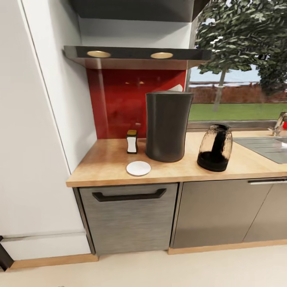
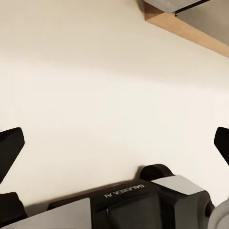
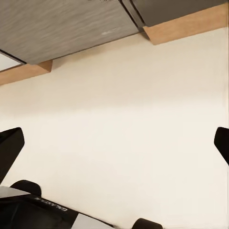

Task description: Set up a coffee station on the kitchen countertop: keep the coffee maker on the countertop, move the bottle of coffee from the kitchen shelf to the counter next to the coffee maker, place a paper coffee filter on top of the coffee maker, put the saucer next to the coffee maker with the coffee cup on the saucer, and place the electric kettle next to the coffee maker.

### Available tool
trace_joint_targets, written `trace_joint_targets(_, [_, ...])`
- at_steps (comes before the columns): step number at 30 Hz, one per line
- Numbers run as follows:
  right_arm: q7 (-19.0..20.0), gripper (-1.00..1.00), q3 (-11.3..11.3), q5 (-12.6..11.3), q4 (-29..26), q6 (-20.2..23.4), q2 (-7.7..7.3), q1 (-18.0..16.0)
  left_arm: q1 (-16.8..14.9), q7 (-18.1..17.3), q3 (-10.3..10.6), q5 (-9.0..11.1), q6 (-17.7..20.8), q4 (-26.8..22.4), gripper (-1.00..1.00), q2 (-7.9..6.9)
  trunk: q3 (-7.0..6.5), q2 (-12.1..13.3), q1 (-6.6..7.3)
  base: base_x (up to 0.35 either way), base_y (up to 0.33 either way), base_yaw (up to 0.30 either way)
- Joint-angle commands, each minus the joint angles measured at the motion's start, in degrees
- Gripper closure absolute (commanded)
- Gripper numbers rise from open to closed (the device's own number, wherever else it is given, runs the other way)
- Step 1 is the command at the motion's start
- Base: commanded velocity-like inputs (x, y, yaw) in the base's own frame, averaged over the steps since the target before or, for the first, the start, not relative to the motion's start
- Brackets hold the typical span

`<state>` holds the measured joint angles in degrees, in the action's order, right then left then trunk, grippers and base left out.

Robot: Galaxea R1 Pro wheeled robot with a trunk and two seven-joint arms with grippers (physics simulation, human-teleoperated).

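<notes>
While the head camera looks down at the kitchen run, the countertop (image 1: 107,165) spans the frame above a grey drawer front (image 1: 128,217) with a dark handle. Red backsplash (image 1: 119,99) and a range hood (image 1: 135,56) sit behind and above. Sink (image 1: 265,145) is inset at the far right of the counter.

Coffee maker (image 1: 166,125) stands upright mid-counter, near the backsplash. Kettle (image 1: 215,148) stands to its right, a bit apart, closer to the counter's front edge. Bottle of coffee (image 1: 132,142) stands upright just left of the coffee maker, not touching. Saucer (image 1: 138,168) lies flat in front of the bottle and the coffee maker, near the front edge, with nothing on it. A white patch shows at the coffee maker's top rear edge; probably a paper sticking up out of it, too blurred to tell.

Left gripper (image 2: 117,143) hangs over pale floor, fingertips spread wide, nothing between them. Right gripper (image 3: 117,143) likewise: fingers wide apart, empty, over the floor near the cabinet base.
</notes>
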<state>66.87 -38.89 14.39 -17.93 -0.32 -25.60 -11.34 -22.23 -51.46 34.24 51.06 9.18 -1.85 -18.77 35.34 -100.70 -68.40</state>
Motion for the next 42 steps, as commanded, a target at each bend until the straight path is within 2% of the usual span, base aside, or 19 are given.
trace_joint_targets(1, [0.27,-1.00,-0.48,0.55,0.00,-0.03,0.03,-0.08,-0.01,0.18,0.18,0.61,0.60,-0.05,-1.00,0.03,0.06,-0.03,0.01,0.002,-0.002,-0.257])
trace_joint_targets(11, [0.11,-1.00,-0.39,0.78,0.04,-0.12,0.21,-0.07,-0.01,1.54,-0.39,0.62,0.72,0.01,-1.00,0.30,0.06,-0.03,0.01,0.000,-0.001,-0.251])
trace_joint_targets(13, [0.01,-1.00,-0.35,2.13,0.20,-0.16,0.33,0.04,-0.01,1.58,-0.40,0.62,0.72,0.01,-1.00,0.31,0.06,-0.03,0.01,0.034,-0.013,-0.113])
trace_joint_targets(15, [-0.55,-1.00,-0.33,4.64,0.64,-0.18,0.43,0.11,-0.01,1.61,-0.36,0.62,0.69,0.01,-1.00,0.35,0.06,-0.03,0.01,0.119,-0.078,-0.058])
trace_joint_targets(19, [-3.03,-1.00,-0.35,11.42,1.16,-0.19,1.07,0.17,-0.01,1.63,-0.39,0.62,0.67,0.01,-1.00,0.39,0.06,-0.03,0.01,0.203,-0.154,-0.041])
trace_joint_targets(22, [-3.28,-1.00,-0.38,12.52,1.20,-0.15,1.34,0.18,-0.01,1.63,-0.40,0.62,0.67,0.01,-1.00,0.40,0.06,-0.03,0.01,0.155,-0.127,-0.153])
trace_joint_targets(31, [-3.16,-1.00,-0.33,13.28,1.23,-0.04,1.52,0.18,-0.01,1.63,-0.33,0.62,0.66,0.01,-1.00,0.54,0.06,-0.03,0.01,0.025,-0.041,-0.232])
trace_joint_targets(42, [-3.48,-1.00,-0.36,13.29,1.23,-0.10,1.52,0.18,-0.01,1.63,-0.32,0.62,0.66,0.01,-1.00,0.57,0.06,-0.03,0.01,0.000,-0.280,-0.158])
